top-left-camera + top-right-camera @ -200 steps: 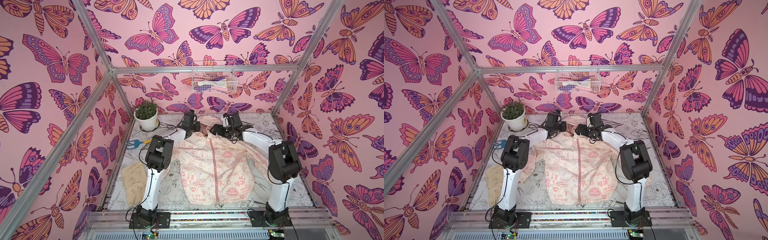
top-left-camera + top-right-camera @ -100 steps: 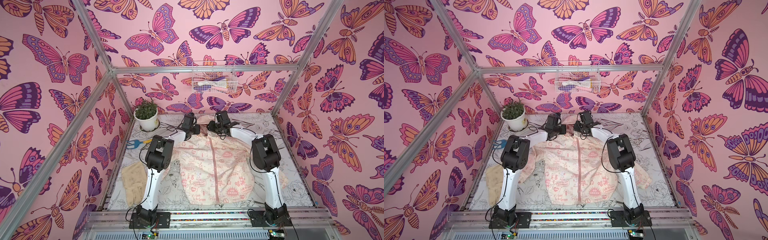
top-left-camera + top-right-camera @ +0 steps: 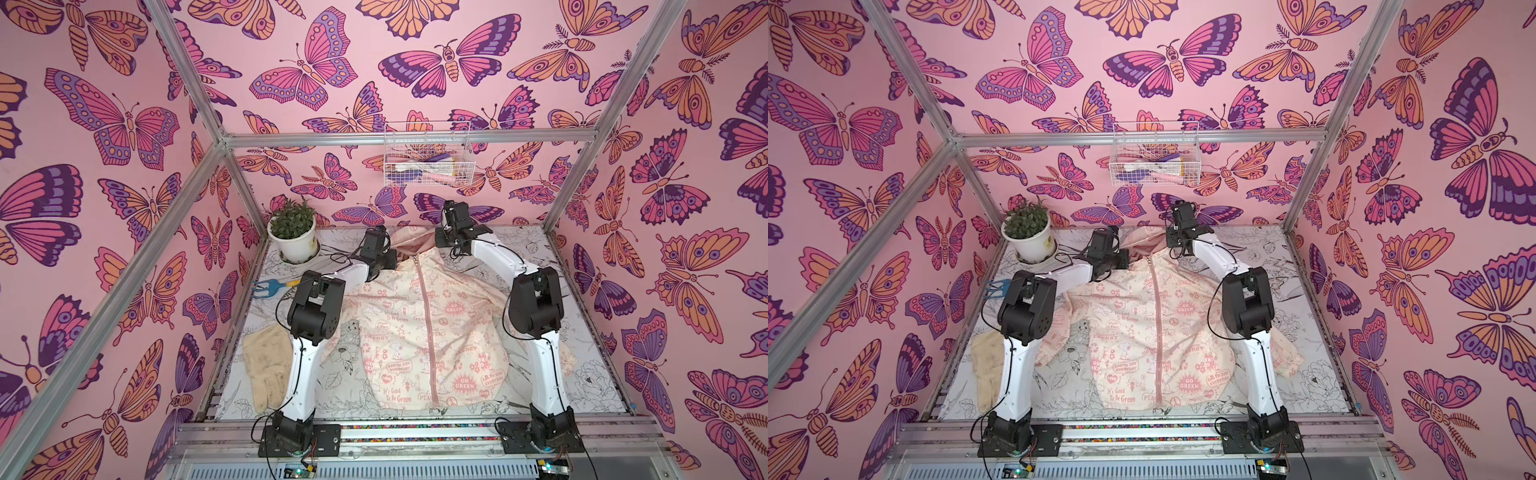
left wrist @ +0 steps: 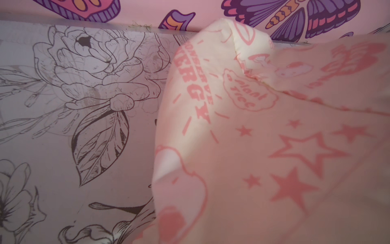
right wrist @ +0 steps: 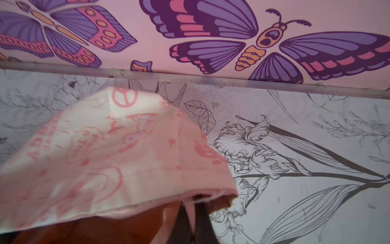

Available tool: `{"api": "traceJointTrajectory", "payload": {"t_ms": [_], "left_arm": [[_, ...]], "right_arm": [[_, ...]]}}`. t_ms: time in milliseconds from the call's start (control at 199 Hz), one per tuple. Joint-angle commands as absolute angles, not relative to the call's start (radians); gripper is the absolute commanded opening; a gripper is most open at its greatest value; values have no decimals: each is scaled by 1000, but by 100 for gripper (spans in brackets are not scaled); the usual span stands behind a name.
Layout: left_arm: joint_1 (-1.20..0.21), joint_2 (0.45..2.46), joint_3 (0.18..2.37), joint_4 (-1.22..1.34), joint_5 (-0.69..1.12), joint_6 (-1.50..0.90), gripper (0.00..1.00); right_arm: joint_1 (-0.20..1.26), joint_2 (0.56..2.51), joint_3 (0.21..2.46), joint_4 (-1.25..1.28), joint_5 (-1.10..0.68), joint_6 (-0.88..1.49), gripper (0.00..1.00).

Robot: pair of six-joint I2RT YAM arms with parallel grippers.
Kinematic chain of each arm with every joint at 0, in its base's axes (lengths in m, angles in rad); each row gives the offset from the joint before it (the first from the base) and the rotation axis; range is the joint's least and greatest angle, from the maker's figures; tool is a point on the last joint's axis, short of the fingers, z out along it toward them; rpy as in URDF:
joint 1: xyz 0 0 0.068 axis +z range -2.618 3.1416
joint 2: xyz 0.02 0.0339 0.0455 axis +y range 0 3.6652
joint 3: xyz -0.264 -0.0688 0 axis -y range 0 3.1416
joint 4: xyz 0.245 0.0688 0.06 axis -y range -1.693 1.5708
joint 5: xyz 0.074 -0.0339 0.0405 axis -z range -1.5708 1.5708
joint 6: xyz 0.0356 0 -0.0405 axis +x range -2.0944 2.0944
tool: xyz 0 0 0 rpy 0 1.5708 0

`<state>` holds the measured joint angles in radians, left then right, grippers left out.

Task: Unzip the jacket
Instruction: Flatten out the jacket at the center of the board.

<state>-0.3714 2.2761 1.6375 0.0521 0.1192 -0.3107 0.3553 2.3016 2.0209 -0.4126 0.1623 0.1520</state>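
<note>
Closing from wide open within the last second, the right gripper [image 3: 441, 243] now sits shut at the right side of the collar of the jacket [image 3: 419, 332]. In the right wrist view its dark fingers [image 5: 201, 226] pinch the hood's pink-lined hem. The left gripper [image 3: 390, 261] stays closed at the collar's other side; cloth covers about half of its camera view and hides the fingers, so we cannot see what it pinches. The jacket lies front up on the floral table [image 3: 590, 374] between the arms, hood toward the back wall. Its pink zipper [image 3: 427, 332] is done up along its whole length. We judge the neck is now anchored on the right, but neither gripper is on the slider, so unzipping has not begun.
</note>
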Motion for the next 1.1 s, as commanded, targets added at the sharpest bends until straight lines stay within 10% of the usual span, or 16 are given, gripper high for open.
{"api": "traceJointTrajectory", "payload": {"t_ms": [0, 402, 668, 1099], "left_arm": [[-343, 2228, 1617, 24, 42, -326, 0], [-237, 2210, 1575, 15, -30, -642, 0], [-233, 2211, 1583, 13, -15, -566, 3], [-245, 2211, 1657, -128, 70, -278, 65]], "right_arm": [[320, 2332, 2030, -496, 276, 21, 1], [188, 2280, 1875, -507, 183, 203, 9], [111, 2256, 1832, -453, -85, 270, 43], [70, 2212, 1862, -507, -143, 249, 68]]}}
